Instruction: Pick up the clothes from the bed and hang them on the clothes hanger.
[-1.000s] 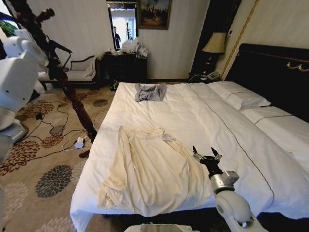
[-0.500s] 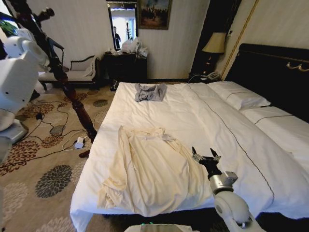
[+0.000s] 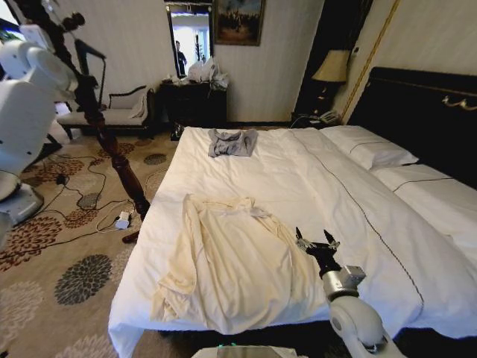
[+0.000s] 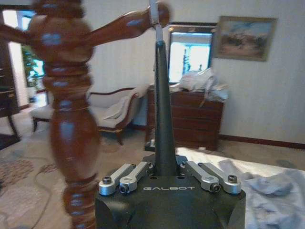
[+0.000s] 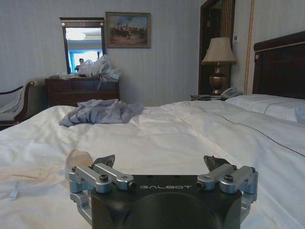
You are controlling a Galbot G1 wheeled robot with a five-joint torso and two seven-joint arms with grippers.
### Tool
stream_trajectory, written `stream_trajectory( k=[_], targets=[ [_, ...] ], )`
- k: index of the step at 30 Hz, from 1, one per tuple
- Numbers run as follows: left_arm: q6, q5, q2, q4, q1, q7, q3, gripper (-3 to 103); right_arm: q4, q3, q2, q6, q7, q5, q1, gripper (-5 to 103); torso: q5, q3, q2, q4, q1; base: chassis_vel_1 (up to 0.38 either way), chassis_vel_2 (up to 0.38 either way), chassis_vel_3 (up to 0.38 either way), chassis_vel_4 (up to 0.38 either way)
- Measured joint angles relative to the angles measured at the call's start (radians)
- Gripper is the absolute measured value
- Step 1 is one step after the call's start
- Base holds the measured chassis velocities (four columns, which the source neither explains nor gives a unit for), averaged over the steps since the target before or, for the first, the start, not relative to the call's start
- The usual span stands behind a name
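The clothes [image 3: 231, 261], a cream collared robe, lie spread on the near left part of the bed [image 3: 298, 179]. My right gripper [image 3: 313, 242] stands open just above the duvet at the robe's right edge, with nothing between its fingers; in the right wrist view a bit of the cream cloth [image 5: 78, 158] shows beside the open right gripper [image 5: 162, 164]. My left arm is raised at the far left beside the wooden coat stand [image 3: 112, 149]. There the left gripper [image 4: 165, 167] is shut on the dark clothes hanger [image 4: 163, 119], whose silver hook [image 4: 153, 12] reaches up by a peg of the stand [image 4: 128, 28].
A small grey garment [image 3: 232, 142] lies at the far end of the bed. White pillows [image 3: 369, 149] and the black headboard [image 3: 425, 104] are on the right. Cables and a power strip [image 3: 119, 220] lie on the patterned carpet at the stand's foot. A dresser [image 3: 195, 101] stands against the back wall.
My left arm has lifted the hanger higher along the coat stand. The right gripper has edged slightly towards the robe and stays open.
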Motion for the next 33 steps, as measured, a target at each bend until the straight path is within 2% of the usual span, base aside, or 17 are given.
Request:
stream_trajectory(
  k=[8,12,15,17,20,21,22,23,24,25,26,27,29,30,31,32,33],
  targets=[
    [0.000,-0.021,0.003,-0.115,0.026,-0.001,-0.001,18,0.003,0.001,0.010,0.000,0.000,0.000,-0.002,100,0.0002,0.000,0.000,-0.0006,0.000,0.000,0.000,0.000,0.000],
    [0.001,-0.057,0.041,-0.215,0.072,-0.002,-0.013,18,-0.002,0.002,0.011,0.000,0.000,0.000,0.004,100,0.0006,0.000,0.000,-0.0002,0.000,0.000,0.000,0.000,0.000],
    [-0.011,-0.078,0.101,-0.380,0.236,0.020,-0.078,18,-0.007,0.005,0.013,0.000,0.003,0.002,0.008,100,-0.0003,0.000,0.000,-0.0003,0.000,0.000,0.000,0.000,0.000],
    [-0.029,-0.076,0.116,-0.413,0.293,0.042,-0.104,18,-0.008,0.008,0.011,0.000,0.004,0.002,0.006,100,-0.0003,0.000,0.000,-0.0003,0.000,0.000,0.000,0.000,0.000],
    [-0.087,-0.051,0.146,-0.461,0.412,0.137,-0.161,18,-0.010,0.017,0.001,0.000,0.004,0.005,0.000,100,-0.0005,0.000,0.000,-0.0001,0.000,0.000,0.000,0.000,0.000],
    [-0.150,-0.017,0.166,-0.477,0.522,0.255,-0.223,18,-0.011,0.028,-0.009,0.001,0.005,0.010,-0.005,100,0.0002,0.000,0.000,-0.0001,0.000,0.000,0.000,0.000,0.000],
    [-0.174,-0.010,0.171,-0.481,0.569,0.296,-0.242,18,-0.011,0.032,-0.013,0.001,0.006,0.013,-0.006,100,0.0005,0.000,0.000,0.0001,0.000,0.000,0.000,0.000,0.000],
    [-0.174,-0.010,0.171,-0.481,0.569,0.296,-0.242,18,-0.011,0.032,-0.013,0.001,0.006,0.013,-0.006,100,0.0005,0.000,0.000,0.0001,0.000,0.000,0.000,0.000,0.000],
    [-0.204,0.000,0.174,-0.482,0.613,0.332,-0.259,18,-0.011,0.035,-0.016,0.001,0.006,0.015,-0.006,100,-0.0001,0.000,0.000,0.0002,0.000,0.000,0.000,0.000,0.000],
    [-0.245,0.017,0.177,-0.482,0.662,0.368,-0.277,18,-0.012,0.039,-0.020,0.001,0.008,0.018,-0.007,100,-0.0011,0.000,0.000,-0.0001,0.000,0.000,0.000,0.000,0.000],
    [-0.315,0.046,0.181,-0.483,0.720,0.409,-0.292,18,-0.014,0.043,-0.026,0.001,0.009,0.021,-0.008,100,-0.0008,0.000,0.000,0.0000,0.000,0.000,0.000,0.000,0.000],
    [-0.356,0.066,0.182,-0.483,0.748,0.431,-0.297,18,-0.015,0.044,-0.029,0.000,0.010,0.023,-0.008,100,0.0002,0.000,0.000,-0.0001,0.000,0.000,0.000,0.000,0.000],
    [-0.381,0.083,0.182,-0.482,0.766,0.446,-0.300,18,-0.017,0.045,-0.031,0.000,0.010,0.024,-0.007,100,0.0002,0.000,0.000,-0.0001,0.000,0.000,0.000,0.000,0.000],
    [-0.434,0.111,0.186,-0.479,0.816,0.485,-0.305,18,-0.022,0.046,-0.035,-0.001,0.011,0.024,-0.006,100,0.0000,0.000,0.000,-0.0005,0.000,0.000,0.000,0.000,0.000],
    [-0.527,0.144,0.197,-0.471,0.886,0.576,-0.302,18,-0.030,0.046,-0.036,-0.003,0.013,0.026,-0.003,100,0.0000,0.000,0.000,-0.0003,0.000,0.000,0.000,0.000,0.000],
    [-0.544,0.165,0.202,-0.468,0.906,0.608,-0.301,18,-0.033,0.046,-0.037,-0.003,0.013,0.026,-0.002,100,0.0001,0.000,0.000,-0.0004,0.000,0.000,0.000,0.000,0.000],
    [-0.544,0.165,0.202,-0.468,0.906,0.608,-0.301,18,-0.033,0.046,-0.037,-0.003,0.013,0.026,-0.002,100,0.0001,0.000,0.000,-0.0004,0.000,0.000,0.000,0.000,0.000]
  ],
)
